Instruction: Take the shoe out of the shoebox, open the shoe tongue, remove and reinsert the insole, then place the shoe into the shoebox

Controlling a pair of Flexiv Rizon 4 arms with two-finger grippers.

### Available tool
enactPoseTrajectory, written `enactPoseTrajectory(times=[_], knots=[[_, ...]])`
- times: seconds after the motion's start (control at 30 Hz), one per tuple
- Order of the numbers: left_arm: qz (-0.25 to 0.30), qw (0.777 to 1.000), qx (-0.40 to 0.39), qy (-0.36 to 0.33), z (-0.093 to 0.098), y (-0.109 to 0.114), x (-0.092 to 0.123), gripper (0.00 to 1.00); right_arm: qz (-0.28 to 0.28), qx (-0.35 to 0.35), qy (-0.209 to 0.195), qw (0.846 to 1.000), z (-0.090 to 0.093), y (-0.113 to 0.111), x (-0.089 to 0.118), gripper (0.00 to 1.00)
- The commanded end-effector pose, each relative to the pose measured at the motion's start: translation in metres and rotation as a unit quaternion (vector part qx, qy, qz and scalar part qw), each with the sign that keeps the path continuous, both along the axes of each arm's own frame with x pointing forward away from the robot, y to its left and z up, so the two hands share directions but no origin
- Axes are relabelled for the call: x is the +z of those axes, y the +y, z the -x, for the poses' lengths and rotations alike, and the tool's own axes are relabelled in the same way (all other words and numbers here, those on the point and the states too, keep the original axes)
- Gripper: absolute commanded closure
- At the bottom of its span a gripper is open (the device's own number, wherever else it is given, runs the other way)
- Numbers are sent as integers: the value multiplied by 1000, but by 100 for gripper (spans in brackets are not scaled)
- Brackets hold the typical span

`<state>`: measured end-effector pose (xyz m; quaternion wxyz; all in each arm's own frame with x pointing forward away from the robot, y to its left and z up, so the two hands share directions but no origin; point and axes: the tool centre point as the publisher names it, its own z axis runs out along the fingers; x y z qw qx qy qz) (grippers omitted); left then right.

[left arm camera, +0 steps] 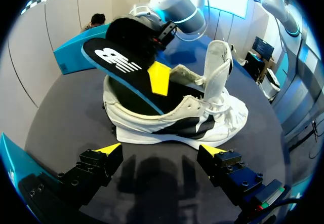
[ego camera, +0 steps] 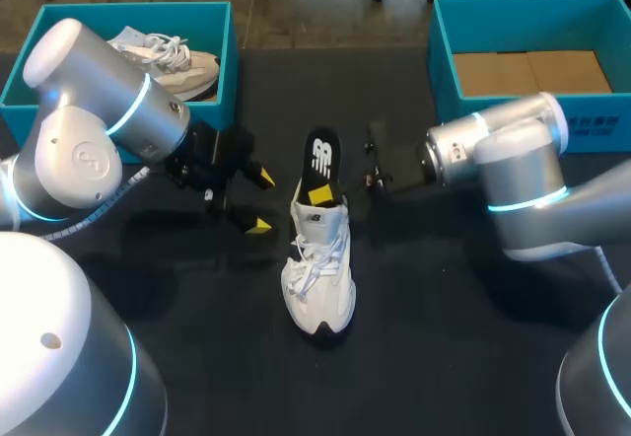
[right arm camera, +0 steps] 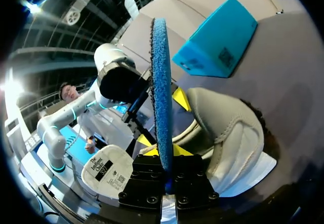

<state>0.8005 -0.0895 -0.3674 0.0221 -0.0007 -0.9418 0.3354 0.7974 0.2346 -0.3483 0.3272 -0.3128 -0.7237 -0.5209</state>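
Closest in, the white shoe [ego camera: 317, 273] sits upright on the black bench [ego camera: 444, 357], toe pointing my way, tongue flipped up. The left hand [ego camera: 260, 201] is just beside its heel end with the fingers spread wide and nothing between them. The right hand [ego camera: 322, 193] is pinching the black insole [ego camera: 322, 155], which pokes out of the heel opening, part in and part out. Further back, the left box [ego camera: 128, 8] has another shoe [ego camera: 173, 61] in it, and the right box [ego camera: 442, 71] only has cardboard [ego camera: 532, 71].
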Motion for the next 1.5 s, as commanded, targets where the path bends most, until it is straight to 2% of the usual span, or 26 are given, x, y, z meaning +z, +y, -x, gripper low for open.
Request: enactPoseTrajectory(times=[0.03, 0.2, 0.27, 0.37, 0.93, 1.0, 1.07, 1.1, 1.27, 1.5], knots=[[-3, 1000, -1, 0, 0, -2, 0, 0, 2, -8, 2, 1000, 9, 5, -3, 100], [-4, 1000, -3, 1, 3, -2, -1, 0, 9, -5, 5, 1000, 9, 4, -1, 100], [-4, 1000, -3, 1, 4, -1, 0, 0, 16, -3, -1, 1000, 6, 3, 3, 83], [-4, 1000, -1, 0, 4, 0, 0, 0, 26, -2, -4, 1000, 1, 2, 7, 75], [-4, 1000, 5, -4, 4, 9, 4, 0, 48, 5, -37, 998, -24, -11, 22, 84], [-3, 1000, 4, -4, 4, 8, 5, 0, 49, 4, -38, 998, -26, -12, 22, 87], [-2, 1000, 4, -5, 4, 7, 5, 0, 48, 10, -37, 998, -29, -11, 20, 100], [-2, 1000, 3, -6, 4, 6, 5, 0, 48, 12, -35, 998, -30, -11, 20, 100], [-3, 1000, -3, -9, 3, 4, 8, 0, 37, 23, -20, 999, -26, -7, 12, 100], [-3, 1000, -2, -18, 1, 1, 17, 0, 29, 26, 8, 999, -9, -3, 2, 100]])
